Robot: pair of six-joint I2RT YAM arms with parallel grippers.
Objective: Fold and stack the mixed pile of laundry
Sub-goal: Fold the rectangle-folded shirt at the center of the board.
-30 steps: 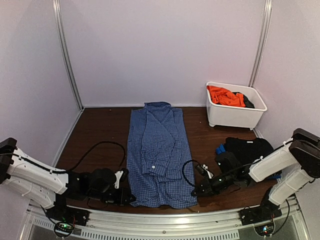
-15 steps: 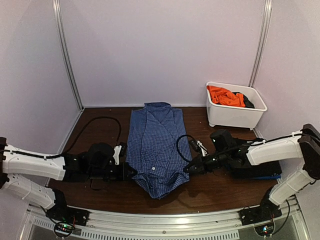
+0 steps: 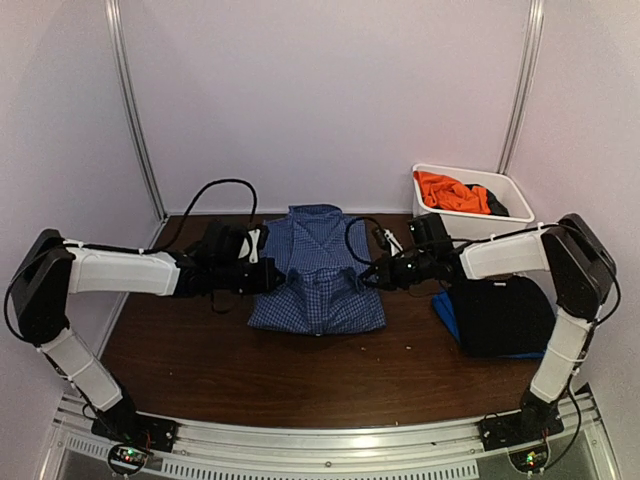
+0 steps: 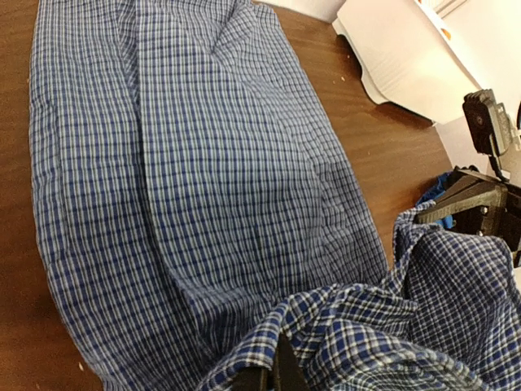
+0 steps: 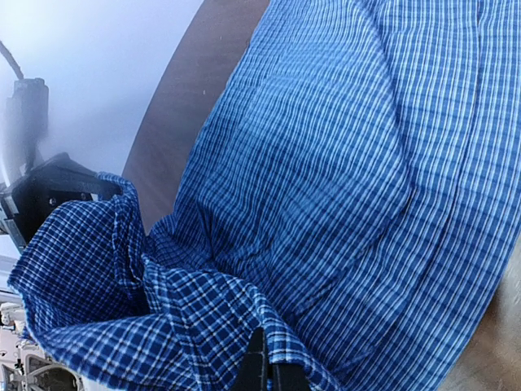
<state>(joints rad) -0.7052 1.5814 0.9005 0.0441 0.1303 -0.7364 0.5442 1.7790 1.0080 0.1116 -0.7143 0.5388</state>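
Note:
The blue-and-white check shirt (image 3: pixel 316 285) lies in the middle of the brown table, its near half doubled back over its far half. My left gripper (image 3: pixel 262 275) is shut on the hem's left corner, which drapes over the fingers (image 4: pixel 275 371). At the hem's right corner my right gripper (image 3: pixel 372 277) is also shut on the cloth (image 5: pixel 264 366). Both hold the hem a little above the flat collar half (image 4: pixel 203 163). An orange T-shirt (image 3: pixel 450 192) and a black piece lie in the white tub (image 3: pixel 470 235). A black garment (image 3: pixel 500 315) rests on a blue one (image 3: pixel 443 308) at the right.
The white tub stands at the back right corner against the wall. Black cables loop above both wrists. Pale walls close the table on three sides. The arm bases sit on the metal rail (image 3: pixel 320 445) at the near edge.
Both grippers have carried the shirt's near hem away from the near edge and over toward the collar, so the shirt now lies folded about in half.

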